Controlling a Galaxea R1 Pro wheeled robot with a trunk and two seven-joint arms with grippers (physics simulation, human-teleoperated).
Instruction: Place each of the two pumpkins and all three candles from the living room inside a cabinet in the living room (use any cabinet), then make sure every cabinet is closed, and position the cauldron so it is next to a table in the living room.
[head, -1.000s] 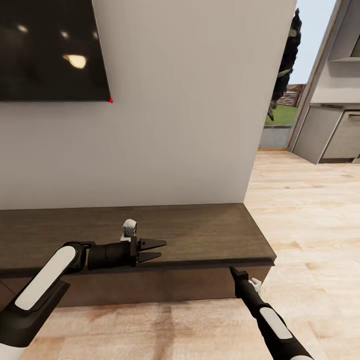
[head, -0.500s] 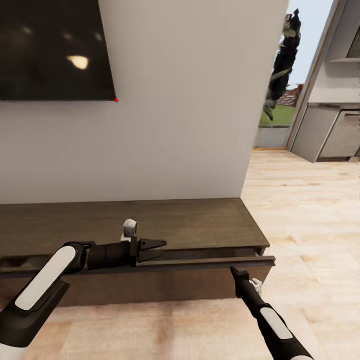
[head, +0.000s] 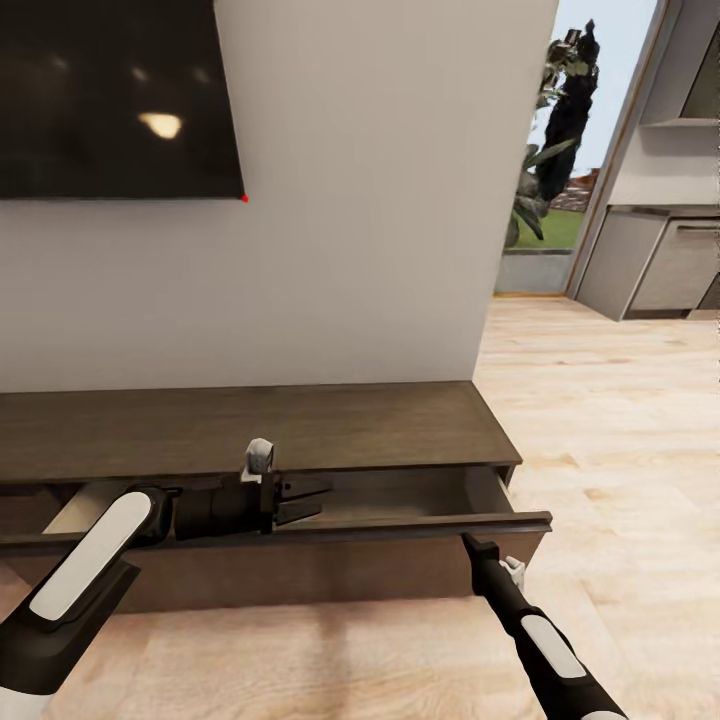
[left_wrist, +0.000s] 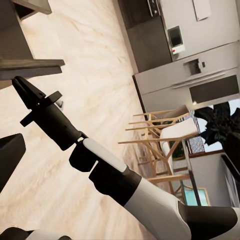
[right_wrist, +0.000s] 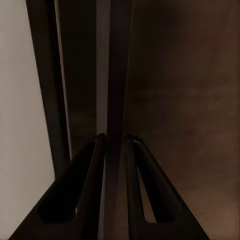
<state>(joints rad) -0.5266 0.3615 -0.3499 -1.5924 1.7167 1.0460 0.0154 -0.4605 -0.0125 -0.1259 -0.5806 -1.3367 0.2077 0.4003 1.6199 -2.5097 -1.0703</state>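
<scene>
The long dark brown cabinet (head: 300, 425) runs below the wall-mounted TV (head: 100, 90). Its right-hand drawer (head: 400, 527) stands pulled out, and what shows of its pale inside is bare. My right gripper (head: 467, 541) is shut on the top edge of the drawer front, with one finger on each side of the edge (right_wrist: 114, 137). That gripper also appears at the drawer's corner in the left wrist view (left_wrist: 22, 86). My left gripper (head: 308, 501) hovers over the open drawer, open and holding nothing. The pumpkins, candles, cauldron and coffee table are out of view.
The wall ends right of the cabinet, where light wood floor (head: 620, 440) leads to a kitchen with grey counters (head: 660, 270) and a glass door onto greenery. Wooden chairs (left_wrist: 160, 145) and kitchen appliances stand off to the side.
The drawer was shut a second ago and has slid out toward me with my right gripper on its front edge. The whole view has drawn back a little from the cabinet.
</scene>
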